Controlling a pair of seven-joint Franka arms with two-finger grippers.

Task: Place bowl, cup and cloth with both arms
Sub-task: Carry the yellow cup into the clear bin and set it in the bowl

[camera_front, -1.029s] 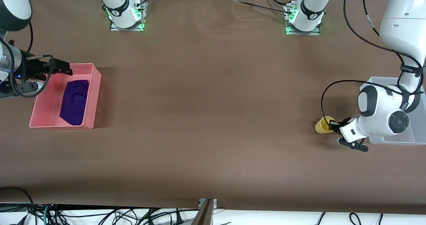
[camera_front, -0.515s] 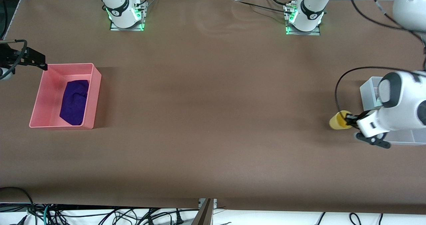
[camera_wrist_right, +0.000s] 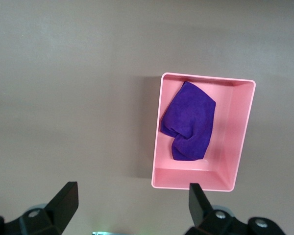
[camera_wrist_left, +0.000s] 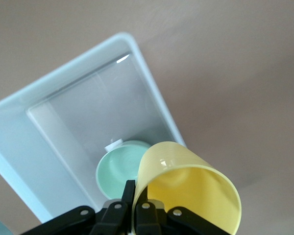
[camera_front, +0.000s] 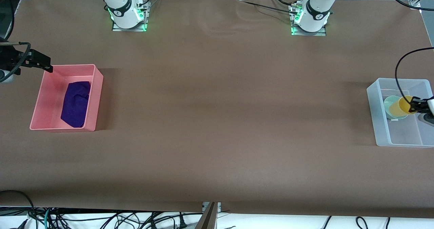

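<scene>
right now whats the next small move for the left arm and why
Probably lower the cup into the clear bin beside the bowl, then let go. The left hand holds it tilted above the bin, partly over the bowl. The cloth already lies in the pink bin.

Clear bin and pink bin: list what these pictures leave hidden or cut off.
- Left gripper: front view's edge cuts off its body; it holds the cup over the clear bin.
- Bowl: in both views, the cup covers part of it.
- Right gripper: above the pink bin; frame edges crop its body in both views.
- Cloth: folds hide its underside.
</scene>
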